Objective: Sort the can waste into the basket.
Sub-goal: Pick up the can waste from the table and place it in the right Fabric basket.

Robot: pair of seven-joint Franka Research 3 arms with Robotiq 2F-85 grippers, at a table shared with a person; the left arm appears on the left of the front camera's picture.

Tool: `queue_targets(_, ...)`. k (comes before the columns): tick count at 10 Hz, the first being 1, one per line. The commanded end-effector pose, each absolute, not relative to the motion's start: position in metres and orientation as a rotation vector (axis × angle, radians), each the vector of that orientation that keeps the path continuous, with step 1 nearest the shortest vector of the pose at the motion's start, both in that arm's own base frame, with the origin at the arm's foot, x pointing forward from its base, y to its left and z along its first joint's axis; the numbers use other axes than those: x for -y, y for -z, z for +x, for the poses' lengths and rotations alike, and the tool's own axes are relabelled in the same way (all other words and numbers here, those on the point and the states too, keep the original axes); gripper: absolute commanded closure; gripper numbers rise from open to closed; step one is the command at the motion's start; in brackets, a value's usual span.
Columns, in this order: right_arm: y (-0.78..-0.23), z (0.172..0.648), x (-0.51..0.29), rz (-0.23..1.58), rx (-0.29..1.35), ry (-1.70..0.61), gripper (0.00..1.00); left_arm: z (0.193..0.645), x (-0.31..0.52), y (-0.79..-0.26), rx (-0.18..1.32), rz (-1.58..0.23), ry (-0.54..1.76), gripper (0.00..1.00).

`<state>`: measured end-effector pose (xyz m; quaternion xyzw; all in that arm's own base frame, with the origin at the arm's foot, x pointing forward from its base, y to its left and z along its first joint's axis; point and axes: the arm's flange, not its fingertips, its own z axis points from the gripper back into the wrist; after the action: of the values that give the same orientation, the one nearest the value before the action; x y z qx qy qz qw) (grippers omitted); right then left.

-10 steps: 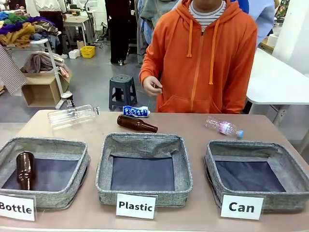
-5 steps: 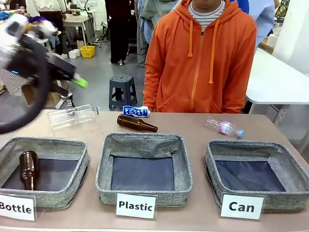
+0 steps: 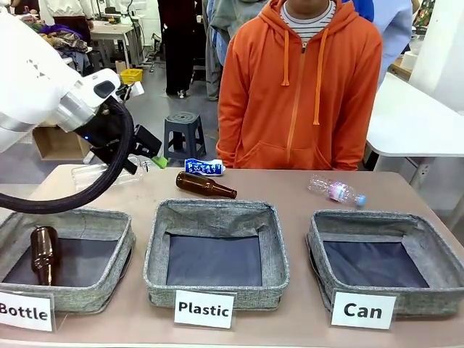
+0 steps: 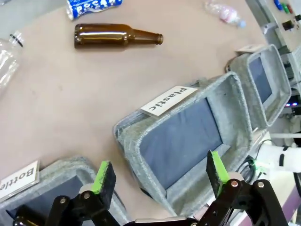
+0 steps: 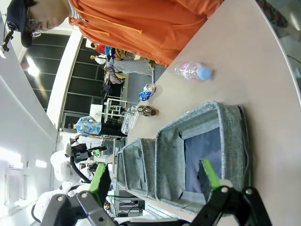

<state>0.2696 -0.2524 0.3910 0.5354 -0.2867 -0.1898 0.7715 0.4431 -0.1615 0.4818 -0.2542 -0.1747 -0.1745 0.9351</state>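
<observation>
A crushed blue can (image 3: 204, 167) with white lettering lies at the far edge of the table, in front of the person. My left gripper (image 3: 154, 158) hovers just left of it, above the table. Seen in the left wrist view, this gripper (image 4: 160, 170) stands open and empty, with the can (image 4: 91, 5) far off at the top edge. The grey basket (image 3: 377, 216) signed "Can" sits front right with nothing in it. My right gripper (image 5: 154, 180) is open and clear of that basket (image 5: 165, 157), and the can (image 5: 147, 92) shows farther off.
A brown glass bottle (image 3: 205, 185) lies near the can. A large clear bottle (image 3: 109, 174) lies partly behind my left arm, and a small plastic bottle (image 3: 336, 191) lies far right. The "Plastic" basket (image 3: 216, 210) stands in the middle; the "Bottle" basket (image 3: 69, 214) holds a brown bottle.
My left arm has swung in from the left and come down and rightward toward the far edge of the table. The person's raised hand has dropped.
</observation>
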Motion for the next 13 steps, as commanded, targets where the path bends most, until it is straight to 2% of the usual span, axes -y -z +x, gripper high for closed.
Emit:
queue_targets(1,-0.391,0.272,0.254,1.172,0.659,0.395,0.0,0.435,0.164,-0.489,0.379,-0.538,0.363,0.0)
queue_targets(2,-0.391,0.272,0.254,1.172,0.659,0.395,0.0,0.443,0.161,-0.482,0.357,-0.52,0.357,0.0)
queue_targets(3,-0.391,0.272,0.254,1.172,0.659,0.395,0.0,0.457,0.182,-0.48,0.253,-0.419,0.409,0.0)
queue_targets(4,-0.391,0.272,0.254,1.172,0.659,0.395,0.0,0.492,0.215,-0.487,0.104,-0.289,0.422,0.0)
queue_targets(5,-0.391,0.272,0.254,1.172,0.659,0.395,0.0,0.526,0.25,-0.493,0.046,-0.217,0.467,0.0)
queue_targets(7,-0.391,0.272,0.254,1.172,0.659,0.395,0.0,0.558,0.291,-0.497,0.094,-0.138,0.652,0.0)
queue_targets(8,-0.391,0.272,0.254,1.172,0.659,0.395,0.0,0.57,0.301,-0.497,0.12,-0.154,0.811,0.0)
queue_targets(11,-0.391,0.272,0.254,1.172,0.659,0.395,0.0,0.582,0.304,-0.498,0.085,-0.235,1.444,0.0)
queue_targets(13,-0.391,0.272,0.254,1.172,0.659,0.395,0.0,0.582,0.293,-0.507,0.133,-0.238,1.575,0.0)
